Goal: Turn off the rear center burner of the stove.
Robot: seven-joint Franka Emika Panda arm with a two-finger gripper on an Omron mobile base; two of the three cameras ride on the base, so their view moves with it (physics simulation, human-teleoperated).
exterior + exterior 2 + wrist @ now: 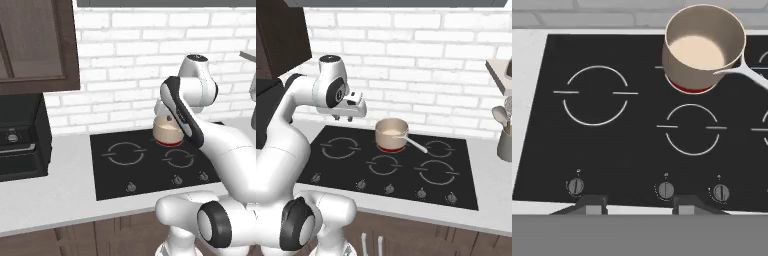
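above the stove, gripper hovering, fingertips apart

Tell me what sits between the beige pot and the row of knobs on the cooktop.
In the hand view, a small grey burner ring marked on the black glass lies between the pot and the knobs; nothing stands on it.

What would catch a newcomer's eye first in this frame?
The beige pot on the rear center burner, glowing red under it at the back of the stove. Then the gripper, hovering above the cooktop's left side, well short of the knobs along the front edge.
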